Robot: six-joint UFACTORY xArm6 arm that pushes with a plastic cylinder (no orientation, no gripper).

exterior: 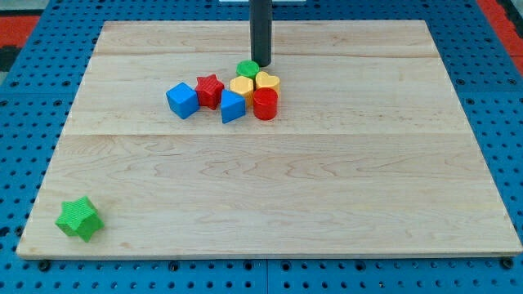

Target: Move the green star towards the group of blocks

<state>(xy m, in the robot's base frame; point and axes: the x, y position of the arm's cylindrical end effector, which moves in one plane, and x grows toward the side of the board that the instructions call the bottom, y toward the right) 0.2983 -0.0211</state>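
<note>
Green star [79,218], counter's [327,204] seven o'clock corner; my tip [261,64], a bare rod with no hand to open or close, should circle behind it and push toward one o'clock.

The arm's dark rod hangs straight down from the view's top, upright. My tip [261,63] rests near the desk's far edge, about midway between its far corners.
</note>
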